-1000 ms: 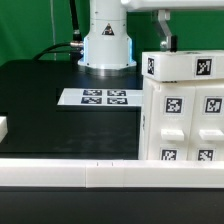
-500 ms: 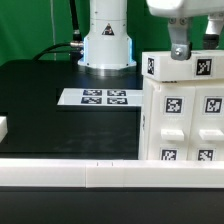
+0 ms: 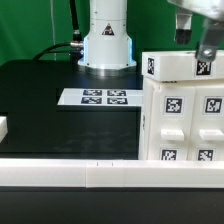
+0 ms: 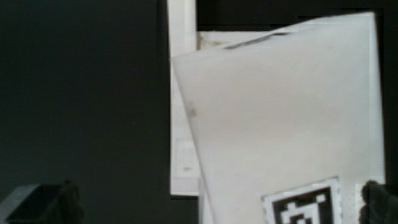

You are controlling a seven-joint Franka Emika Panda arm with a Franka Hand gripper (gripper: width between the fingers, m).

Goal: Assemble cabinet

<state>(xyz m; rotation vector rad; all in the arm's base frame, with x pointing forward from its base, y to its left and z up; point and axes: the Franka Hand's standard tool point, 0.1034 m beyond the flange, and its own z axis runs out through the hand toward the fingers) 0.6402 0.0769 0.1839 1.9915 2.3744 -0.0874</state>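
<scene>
standing at the right of the exterior view, the cabinet (image 3: 185, 105) fills that side from the upper quarter down to the white rail, tags on its front. the gripper (image 3: 197, 40) hangs at the upper right above its top, jaws spread wide, holding nothing. the marker board (image 3: 100, 97) lies center-left on the black table (image 3: 40, 100).

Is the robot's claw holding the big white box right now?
No, the claw is open with its fingers spread above the top of the cabinet, and nothing is squeezed between them.
</scene>
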